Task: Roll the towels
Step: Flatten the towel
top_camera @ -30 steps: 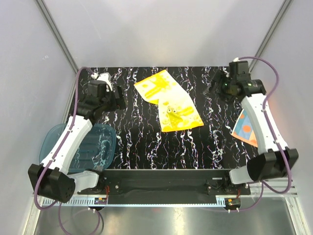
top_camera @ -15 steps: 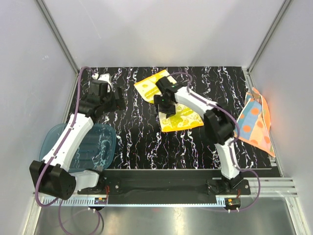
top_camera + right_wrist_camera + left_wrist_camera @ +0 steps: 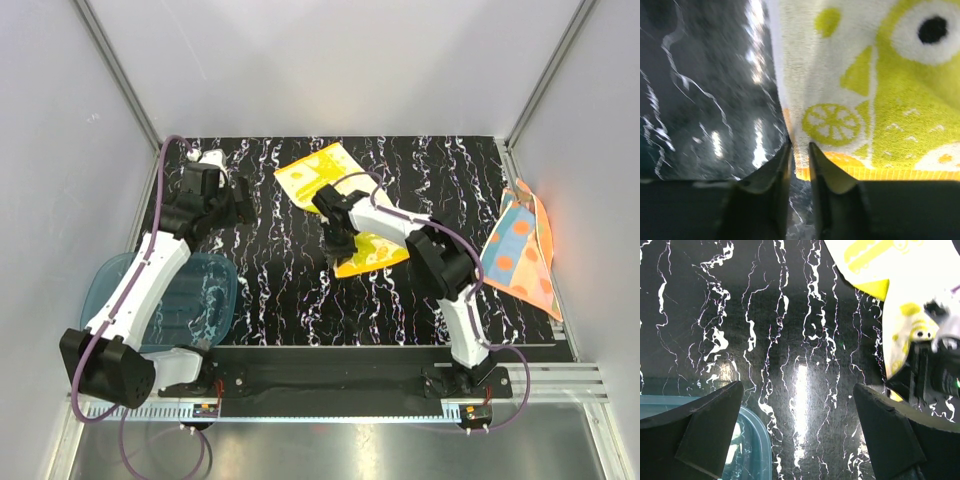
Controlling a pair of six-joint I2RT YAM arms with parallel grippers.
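One yellow towel (image 3: 305, 178) spread, its near corner nipped in right pincer (image 3: 800, 147), left pincer (image 3: 797, 387) wide above table (image 3: 715, 300).

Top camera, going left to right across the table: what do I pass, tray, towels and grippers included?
blue tray → left gripper → yellow towel → orange towel. The right gripper sits over the yellow towel's near corner, so it is left out of the order.
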